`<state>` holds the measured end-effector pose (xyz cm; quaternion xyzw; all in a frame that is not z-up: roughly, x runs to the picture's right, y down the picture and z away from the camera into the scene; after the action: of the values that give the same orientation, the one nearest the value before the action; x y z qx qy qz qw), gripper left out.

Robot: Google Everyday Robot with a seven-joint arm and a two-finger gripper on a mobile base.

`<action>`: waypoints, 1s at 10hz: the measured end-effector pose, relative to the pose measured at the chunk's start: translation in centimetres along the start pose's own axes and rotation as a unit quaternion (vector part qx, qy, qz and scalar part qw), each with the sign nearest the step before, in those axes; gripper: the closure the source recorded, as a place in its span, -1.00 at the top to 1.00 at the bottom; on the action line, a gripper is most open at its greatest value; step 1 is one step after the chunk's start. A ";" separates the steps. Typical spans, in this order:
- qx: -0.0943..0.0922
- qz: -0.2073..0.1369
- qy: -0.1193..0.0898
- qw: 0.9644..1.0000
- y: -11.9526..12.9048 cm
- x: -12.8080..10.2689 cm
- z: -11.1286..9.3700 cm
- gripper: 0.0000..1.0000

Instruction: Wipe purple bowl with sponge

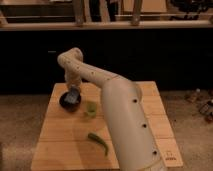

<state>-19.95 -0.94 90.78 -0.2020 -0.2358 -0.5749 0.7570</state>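
Note:
The purple bowl (66,101) sits on the left part of the wooden table (60,135), dark and round. My gripper (73,95) hangs directly over the bowl at the end of the white arm, pointing down into it. A blue-grey sponge (75,96) shows at the gripper's tip, over the bowl's right half. The small light-green cup (91,108) stands just right of the bowl.
A green elongated object (99,142) lies on the table in front of the cup. My large white arm (125,120) covers the table's middle and right. A dark counter with rails runs behind the table. Small items lie on the floor at far right (200,100).

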 end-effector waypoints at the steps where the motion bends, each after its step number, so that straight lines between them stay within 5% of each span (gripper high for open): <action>1: 0.001 -0.004 0.000 1.000 -0.5 -0.2 0.2 -0.91; 6: 0.009 -0.050 0.000 0.999 -3.3 -2.5 0.3 -0.91; 10: 0.004 -0.062 -0.006 0.998 -2.2 -3.7 0.7 -0.91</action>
<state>-22.97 1.70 89.23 -0.1872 -0.2553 -0.6187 0.7190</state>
